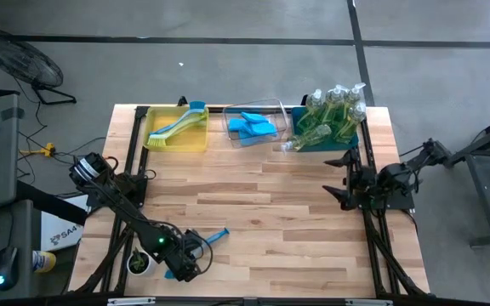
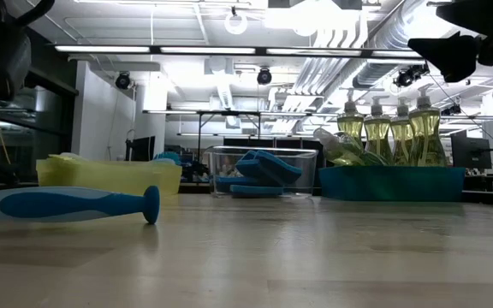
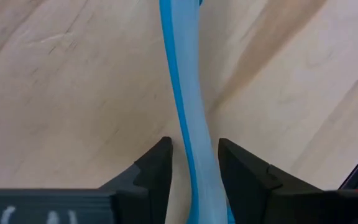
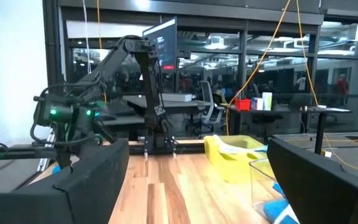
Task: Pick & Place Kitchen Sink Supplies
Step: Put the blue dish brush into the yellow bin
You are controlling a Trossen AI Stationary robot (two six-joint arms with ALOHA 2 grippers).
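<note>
The right gripper's point(image 4: 197, 180) two dark fingers point(image 4: 79, 180) stand wide apart over the wooden table point(image 4: 166, 186). Across it stands the left arm point(image 4: 104, 81); a yellow bin point(image 4: 232, 158) and clear bin point(image 4: 266, 177) sit at the far edge.

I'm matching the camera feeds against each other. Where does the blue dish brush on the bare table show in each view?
High view: blue dish brush at bottom centre, beside the left end effector.
Low view: lying at left.
Left wrist view: handle running between the fingers.
Right wrist view: cannot make it out.
Shared landmark: yellow bin.
</note>
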